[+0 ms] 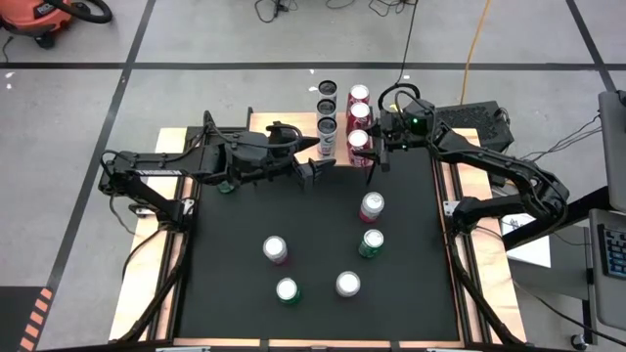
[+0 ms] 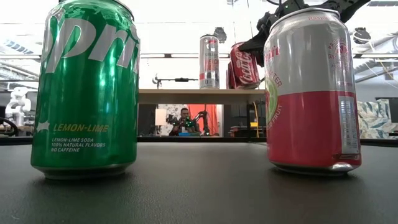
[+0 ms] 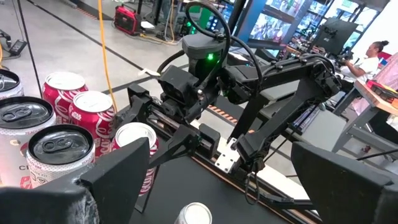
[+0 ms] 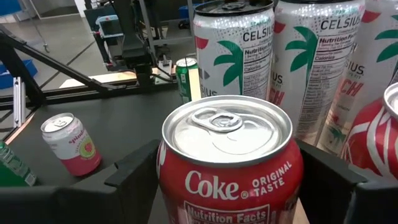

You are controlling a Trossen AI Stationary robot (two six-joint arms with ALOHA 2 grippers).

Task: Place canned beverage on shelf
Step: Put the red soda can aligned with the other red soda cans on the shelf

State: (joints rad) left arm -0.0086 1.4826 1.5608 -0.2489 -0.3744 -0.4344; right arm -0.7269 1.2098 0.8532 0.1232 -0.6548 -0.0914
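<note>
Straddling the Coke can [image 4: 231, 163] on the shelf [image 2: 199, 96] beside the Celsius cans [image 4: 239, 59], the right pincer [image 1: 370, 149] is seen with jaws slightly apart, so the can could be tipped into its neighbours if snagged in withdrawal.

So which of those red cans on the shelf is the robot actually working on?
The front Coke can, the red one nearest the black table: the right gripper has its fingers around it. The two red cans behind it stand untouched.
</note>
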